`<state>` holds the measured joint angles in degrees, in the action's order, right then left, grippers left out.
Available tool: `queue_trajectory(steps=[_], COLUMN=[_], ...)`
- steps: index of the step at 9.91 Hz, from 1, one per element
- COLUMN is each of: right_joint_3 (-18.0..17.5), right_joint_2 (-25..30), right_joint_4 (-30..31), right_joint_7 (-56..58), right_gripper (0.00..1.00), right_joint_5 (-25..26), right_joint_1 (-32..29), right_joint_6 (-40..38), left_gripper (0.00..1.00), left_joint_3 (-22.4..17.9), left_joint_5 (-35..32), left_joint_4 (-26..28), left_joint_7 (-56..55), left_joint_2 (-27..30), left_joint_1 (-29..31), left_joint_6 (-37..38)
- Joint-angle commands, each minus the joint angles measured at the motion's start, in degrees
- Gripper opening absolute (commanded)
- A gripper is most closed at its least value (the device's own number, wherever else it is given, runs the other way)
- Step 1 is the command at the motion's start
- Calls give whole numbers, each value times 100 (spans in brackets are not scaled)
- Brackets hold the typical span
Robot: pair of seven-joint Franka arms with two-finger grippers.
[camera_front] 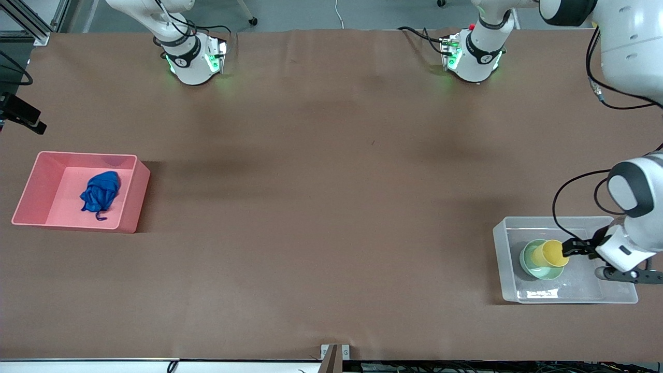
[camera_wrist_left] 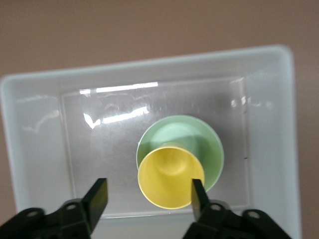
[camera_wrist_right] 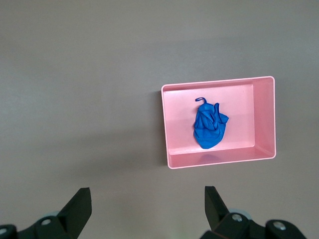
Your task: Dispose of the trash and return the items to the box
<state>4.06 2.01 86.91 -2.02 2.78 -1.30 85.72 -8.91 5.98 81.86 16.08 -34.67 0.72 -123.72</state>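
Spread wide, my left gripper (camera_wrist_left: 149, 194) hangs over the clear box (camera_front: 500, 259) at the left arm's end of the table, its fingers (camera_wrist_left: 98, 195) open on either side of the yellow cup (camera_front: 553, 253) without pinching it. In the left wrist view the cup (camera_wrist_left: 170, 176) stands upright inside the mint-green bowl (camera_wrist_left: 207, 144), and the bowl rests on the floor of the box (camera_wrist_left: 30, 149). One fingertip sits close beside the cup's rim; whether it touches I cannot tell.

My right gripper (camera_wrist_right: 147, 199) is also open and holds nothing. It waits high over bare table, at the left edge of the front view, looking down at the pink bin (camera_wrist_right: 264, 119) near the right arm's end. The blue trash (camera_front: 100, 191) lies in that bin (camera_front: 31, 181), a thin strand trailing from it.

As I judge it, the work is all but done: trash is in the bin, both items are nested in the box, and I am at the release of the cup. What comes next calls for a straight lift of my left hand, keeping the fingers apart so neither one drags the cup's rim and tips it out of the bowl. After that, I only need to draw the arm clear of the box wall.
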Motion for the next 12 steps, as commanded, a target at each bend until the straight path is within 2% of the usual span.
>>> queue_trajectory(steps=[1, 4, 6, 8, 10, 12], right_joint_3=[7, 7, 16, 7, 16, 16], right_joint_2=[-16, -16, -16, -16, -16, -16], right_joint_4=[-61, -61, -61, -52, -61, -52], right_joint_7=[-18, -18, -9, -9, 0, 0], right_gripper=[100, 100, 100, 100, 100, 100], right_joint_5=[65, 74, 74, 74, 65, 74], right_joint_1=[16, 16, 7, 7, -1, -10], right_joint_6=[-90, -99, -99, -134, -161, -161], left_gripper=[100, 100, 100, 100, 100, 100], left_joint_3=[160, 441, 521, 539, 539, 548], left_joint_5=[-122, -308, -308, -334, -570, -581], left_joint_4=[871, 1795, 1904, 1511, 598, 261], left_joint_7=[-403, -561, -746, -947, -1150, -1204], left_joint_2=[922, 2162, 2788, 3053, 3019, 3054], left_joint_1=[-72, -81, -81, -89, -125, -90], left_joint_6=[15, 84, 740, 1426, 2601, 3159])
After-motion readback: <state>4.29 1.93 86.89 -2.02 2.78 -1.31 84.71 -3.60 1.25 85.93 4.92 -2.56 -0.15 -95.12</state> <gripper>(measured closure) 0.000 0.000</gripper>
